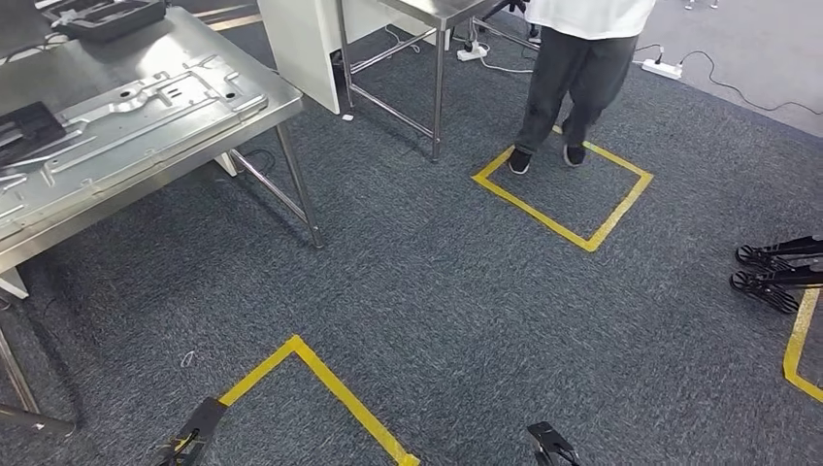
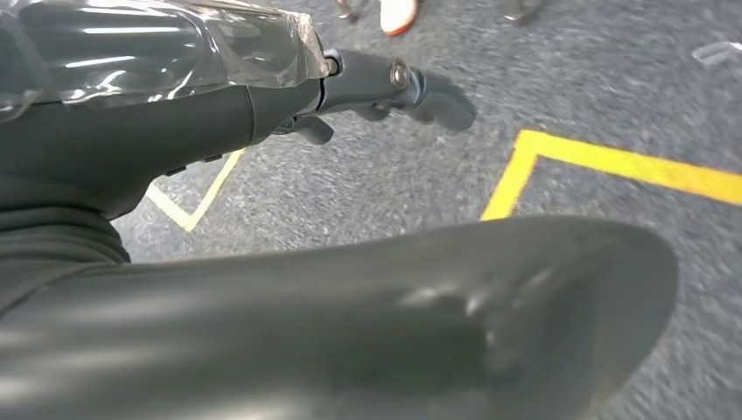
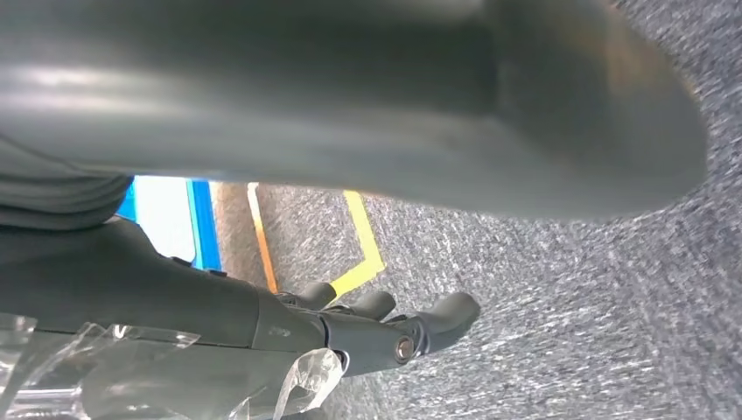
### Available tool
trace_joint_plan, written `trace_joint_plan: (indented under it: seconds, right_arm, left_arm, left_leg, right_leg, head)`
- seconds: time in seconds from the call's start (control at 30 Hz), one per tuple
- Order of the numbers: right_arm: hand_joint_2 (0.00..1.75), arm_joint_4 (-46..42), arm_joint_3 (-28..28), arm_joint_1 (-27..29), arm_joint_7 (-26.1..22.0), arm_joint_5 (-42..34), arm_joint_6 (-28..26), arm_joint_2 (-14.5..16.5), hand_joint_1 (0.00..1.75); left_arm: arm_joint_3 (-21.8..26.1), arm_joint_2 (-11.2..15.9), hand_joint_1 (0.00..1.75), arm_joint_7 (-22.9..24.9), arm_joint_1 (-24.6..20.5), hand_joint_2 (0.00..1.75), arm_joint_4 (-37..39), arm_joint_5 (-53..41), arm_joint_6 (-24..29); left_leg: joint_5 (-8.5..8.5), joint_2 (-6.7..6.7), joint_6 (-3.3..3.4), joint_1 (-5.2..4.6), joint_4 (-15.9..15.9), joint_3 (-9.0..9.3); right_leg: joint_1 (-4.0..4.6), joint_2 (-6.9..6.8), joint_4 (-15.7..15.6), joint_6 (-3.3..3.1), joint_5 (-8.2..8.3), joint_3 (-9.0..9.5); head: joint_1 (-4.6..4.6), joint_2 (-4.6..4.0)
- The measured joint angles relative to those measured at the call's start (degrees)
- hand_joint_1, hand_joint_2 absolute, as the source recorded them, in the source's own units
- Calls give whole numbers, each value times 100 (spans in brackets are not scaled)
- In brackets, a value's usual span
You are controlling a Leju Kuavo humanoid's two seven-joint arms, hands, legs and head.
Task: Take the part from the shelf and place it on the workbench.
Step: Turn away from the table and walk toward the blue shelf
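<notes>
While both arms hang, I see the part (image 1: 146,107) flat on the workbench (image 1: 281,97), well apart from either hand. Left hand (image 2: 385,87) and right hand (image 3: 385,328) show loosely extended, empty fingers over carpet (image 1: 437,291); head view adds a person (image 1: 573,68).

Open carpet (image 1: 456,291) ahead; steel workbench (image 1: 146,126) at left, person (image 1: 573,68) standing beyond, black stands (image 1: 776,272) at right.
</notes>
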Motion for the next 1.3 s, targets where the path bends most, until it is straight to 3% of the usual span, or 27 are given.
trace_joint_plan:
  seconds: [0.03, 0.1, 0.2, 0.23, 0.27, 0.3, 0.33, 0.37, 0.43, 0.47, 0.5, 0.53, 0.57, 0.63, 0.7, 0.73, 0.77, 0.8, 0.87, 0.93, 0.97, 1.03, 1.1, 1.17, 1.23, 1.27, 1.3]
  right_arm:
    - [0, 2, 0, 5, -4, 1, -1, 1, 0]
    - [0, 7, -1, 9, -12, 4, -5, 1, 0]
    - [0, 11, -2, 1, -21, 27, -11, 3, 0]
    - [0, 12, -2, 2, -21, 37, -12, 4, 0]
    - [0, 13, -2, 5, -21, 43, -13, 4, 0]
    - [0, 13, -2, 8, -21, 46, -13, 5, 0]
    - [0, 13, -2, 9, -21, 46, -13, 8, 0]
    - [0, 13, -2, 7, -21, 46, -13, 9, 0]
    - [0, 14, -1, -2, -20, 49, -13, 12, 0]
    - [0, 14, -1, 2, -17, 52, -12, 12, 0]
    - [0, 15, 0, 15, -16, 61, -11, 11, 0]
    - [0, 18, 1, 36, -16, 75, -9, 5, 0]
    - [0, 21, 2, 49, -17, 92, -4, 2, 0]
    - [0, 26, 5, 43, -27, 118, 2, -3, 0]
    - [0, 26, 7, 22, -39, 122, 10, 2, 0]
    - [0, 27, 7, 21, -43, 122, 15, 5, 0]
    - [0, 27, 7, 23, -46, 121, 20, 9, 0]
    - [0, 28, 7, 26, -51, 120, 22, 11, 0]
    - [0, 28, 7, 20, -67, 119, 22, 9, 0]
    - [0, 28, 7, 2, -86, 117, 22, 7, 0]
    - [0, 28, 8, -1, -92, 116, 22, 7, 0]
    - [0, 29, 9, 11, -96, 113, 22, 2, 0]
    - [0, 30, 8, 22, -94, 109, 20, -5, 0]
    - [0, 31, 7, 11, -96, 107, 19, -4, 0]
    - [0, 32, 7, 2, -97, 103, 16, -4, 0]
    - [0, 32, 7, 5, -97, 98, 12, -2, 0]
    - [0, 32, 7, 9, -96, 93, 7, -1, 0]
  left_arm:
    - [-1, 2, 0, -10, 0, 0, 0, 1, -11]
    - [-2, 4, 0, 12, 3, 0, 0, -9, 23]
    - [1, 8, 0, 214, 30, 0, 0, -21, 208]
    - [2, 9, 0, 269, 41, 0, 0, -20, 255]
    - [2, 8, 0, 290, 47, 0, 0, -22, 276]
    - [2, 8, 0, 296, 47, 0, 0, -24, 286]
    - [2, 9, 0, 296, 41, 0, 0, -25, 299]
    - [1, 9, 0, 305, 33, 0, 0, -26, 324]
    - [-1, 6, 0, 361, 25, 0, 1, -25, 407]
    - [0, 4, 0, 411, 24, 0, 2, -17, 440]
    - [2, 1, 0, 455, 23, 0, 2, -4, 442]
    - [5, -5, 0, 488, 16, 0, 1, 22, 400]
    - [11, -10, 0, 502, 4, 0, 1, 57, 324]
    - [31, -19, 0, 463, -3, 87, 0, 135, 132]
    - [51, -19, 0, 368, 19, 175, 1, 199, -15]
    - [66, -19, 0, 315, 25, 175, 1, 223, -69]
    - [83, -20, 0, 266, 25, 175, 2, 244, -115]
    - [102, -21, 0, 220, 22, 175, 1, 262, -157]
    - [133, -23, 0, 145, 15, 87, 1, 290, -240]
    - [152, -18, 0, 96, 7, 0, 0, 295, -310]
    - [161, -15, 0, 81, 4, 0, 0, 293, -330]
    - [174, -13, 0, 56, 0, 0, 0, 287, -340]
    - [177, -16, 0, 40, -5, 0, 0, 283, -330]
    - [183, -10, 0, 42, 4, 0, 0, 278, -309]
    - [186, -3, 0, 79, 26, 0, 0, 246, -252]
    - [186, -2, 0, 115, 32, 0, 0, 216, -201]
    - [185, -1, 0, 156, 34, 0, 0, 179, -132]
  left_leg:
    - [-25, 12, -31, 15, 18, -4]
    - [-245, -136, -77, 40, 322, -125]
    - [-808, -426, -95, 44, 1538, -678]
    - [-858, -454, -97, 42, 1801, -812]
    - [-788, -467, -96, 43, 1828, -840]
    - [-614, -479, -92, 45, 1606, -754]
    - [-376, -535, -86, 52, 1193, -576]
    - [-189, -661, -78, 62, 756, -385]
    - [14, -847, -49, 76, 198, -160]
    - [15, -876, -29, 69, 138, -144]
    - [32, -822, -3, 61, 132, -151]
    - [46, -770, 28, 59, 125, -150]
    - [61, -724, 65, 61, 115, -146]
    - [78, -610, 126, 66, 98, -141]
    - [73, -482, 148, 50, 98, -145]
    - [71, -417, 150, 46, 99, -147]
    - [69, -356, 150, 44, 99, -147]
    - [66, -299, 146, 43, 99, -144]
    - [52, -189, 125, 36, 100, -128]
    - [31, -95, 80, 16, 107, -119]
    - [24, -54, 51, 9, 107, -117]
    - [20, 23, -18, 23, 98, -113]
    - [-96, -74, -74, 51, 240, -167]
    - [-449, -317, -99, 65, 869, -440]
    - [-786, -446, -110, 60, 1708, -835]
    - [-812, -464, -109, 58, 1911, -942]
    - [-726, -475, -101, 56, 1869, -934]
  right_leg:
    - [-5, 49, -7, -34, 15, -9]
    - [-15, 149, -28, -107, 50, -19]
    - [-11, 321, -26, -157, 72, -35]
    - [-8, 396, -23, -161, 74, -37]
    - [-7, 470, -20, -163, 76, -36]
    - [-9, 545, -13, -162, 76, -33]
    - [-13, 618, -4, -158, 74, -29]
    - [-10, 687, 11, -145, 70, -34]
    - [-8, 813, 44, -106, 76, -73]
    - [-9, 868, 50, -80, 87, -100]
    - [-18, 920, 50, -55, 101, -123]
    - [-30, 915, 56, -30, 97, -139]
    - [-28, 818, 132, -5, 42, -176]
    - [-26, 505, 640, 49, -255, -406]
    - [-35, 315, 1490, 93, -632, -800]
    - [-45, 292, 1777, 104, -715, -932]
    - [-52, 283, 1845, 107, -694, -956]
    - [-58, 266, 1646, 102, -566, -844]
    - [-47, 108, 769, 76, -219, -374]
    - [-8, -29, 149, 36, -32, -61]
    - [16, -35, 60, 17, -21, -32]
    - [36, 79, 55, -45, 10, -59]
    - [23, 172, 27, -121, 46, -62]
    - [3, 268, 14, -180, 70, -64]
    - [9, 398, 15, -210, 79, -70]
    - [14, 473, 16, -214, 82, -70]
    - [18, 547, 18, -215, 83, -67]
  head:
    - [0, 0]
    - [-7, 0]
    - [-17, 0]
    - [-19, 0]
    - [-19, 0]
    - [-19, 0]
    - [-19, 0]
    - [-19, 0]
    - [-17, 0]
    - [-17, 0]
    - [-15, 0]
    - [-16, 0]
    - [-8, 0]
    - [8, 0]
    - [16, 0]
    - [15, 0]
    - [15, 0]
    - [15, 0]
    - [14, 0]
    - [14, 0]
    - [13, 0]
    - [12, 0]
    - [7, 0]
    - [-6, 0]
    - [-15, 0]
    - [-16, 0]
    - [-16, 0]
